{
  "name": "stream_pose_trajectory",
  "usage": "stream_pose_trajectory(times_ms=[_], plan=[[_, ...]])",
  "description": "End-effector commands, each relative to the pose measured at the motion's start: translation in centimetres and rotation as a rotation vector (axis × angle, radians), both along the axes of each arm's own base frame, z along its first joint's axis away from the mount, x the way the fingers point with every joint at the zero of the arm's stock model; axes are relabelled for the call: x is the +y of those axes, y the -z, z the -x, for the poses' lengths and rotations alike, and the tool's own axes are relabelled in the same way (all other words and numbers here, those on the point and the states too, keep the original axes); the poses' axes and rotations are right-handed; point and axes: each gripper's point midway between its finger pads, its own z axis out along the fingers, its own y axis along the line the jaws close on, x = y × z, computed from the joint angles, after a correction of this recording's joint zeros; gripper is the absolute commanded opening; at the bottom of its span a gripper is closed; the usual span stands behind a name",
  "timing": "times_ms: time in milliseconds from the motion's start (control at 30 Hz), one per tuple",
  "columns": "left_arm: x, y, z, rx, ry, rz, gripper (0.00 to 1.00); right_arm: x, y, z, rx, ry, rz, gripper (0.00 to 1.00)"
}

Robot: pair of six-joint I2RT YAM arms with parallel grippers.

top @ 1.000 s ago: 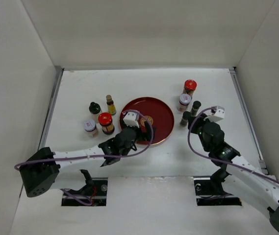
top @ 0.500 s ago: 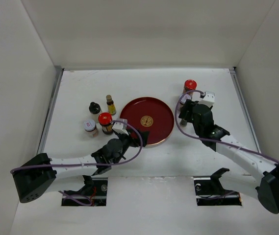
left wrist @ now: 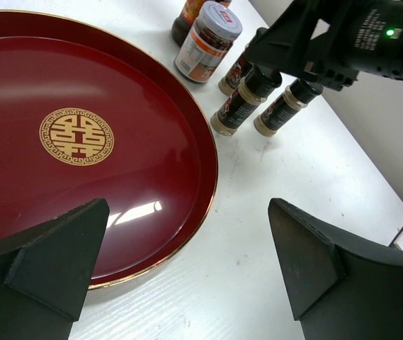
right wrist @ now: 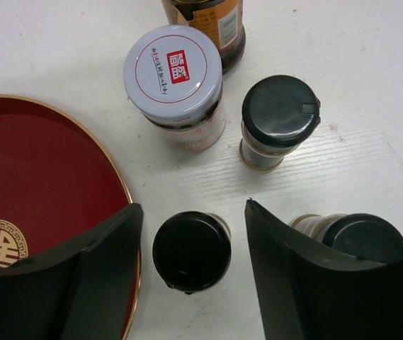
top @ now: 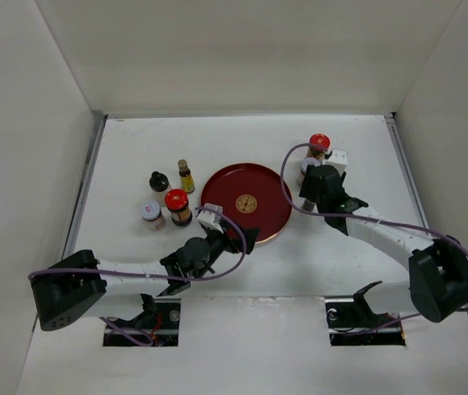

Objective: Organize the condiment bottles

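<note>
1. Five bottles in the right group on the desk [top: 135, 140], close beside the red tray [top: 262, 183]: one red-capped jar [top: 319, 141], one white-lidded jar [right wrist: 173, 74], three with black caps.
2. Right hand [right wrist: 191, 216]: spread wide, gripping nothing, poised directly above this group.
3. Nearest black-capped bottle [right wrist: 191, 251]: upright, long axis pointing straight up toward the wrist camera, framed between the two open fingers [right wrist: 95, 276], just beside the tray rim but not touching it.
4. Beyond it, a second black-capped bottle [right wrist: 279, 113]; at its right, half hidden behind one finger, a third black-capped bottle [right wrist: 360, 237].
5. Left hand [left wrist: 188, 209]: also wide open and empty, low over the near rim of the tray, well apart from that bottle; clearly a job for the right arm.
6. Probably asks only for a straight descent and a closing on the cap; some risk of knocking the third black-capped bottle.
7. Four more left of the tray, the slim yellow bottle [top: 185, 175] among them.
</note>
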Motion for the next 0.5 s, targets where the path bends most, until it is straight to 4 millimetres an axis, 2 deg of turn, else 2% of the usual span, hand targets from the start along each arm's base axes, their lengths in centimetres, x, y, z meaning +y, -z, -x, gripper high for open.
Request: stream_pose_trajectory(times_ms=[0,100,300,467], plan=[[0.0,-1.7,0.0,-0.038,0.005,0.064,1.00,0.6,-1.7,-1.5,-0.037,-0.007,-0.011,0.64],[0.2,-1.7,-0.1,-0.036,-0.003,0.069,1.00,0.8,-1.2,-1.8,-0.022,-0.006,-0.005,0.55],[0.5,-2.4,0.2,-0.056,-0.003,0.110,1.00,0.6,-0.4,-1.7,0.013,-0.001,0.014,0.53],[0.7,-2.6,0.4,-0.060,-0.005,0.119,1.00,0.1,-0.6,-1.7,0.020,0.010,0.025,0.39]])
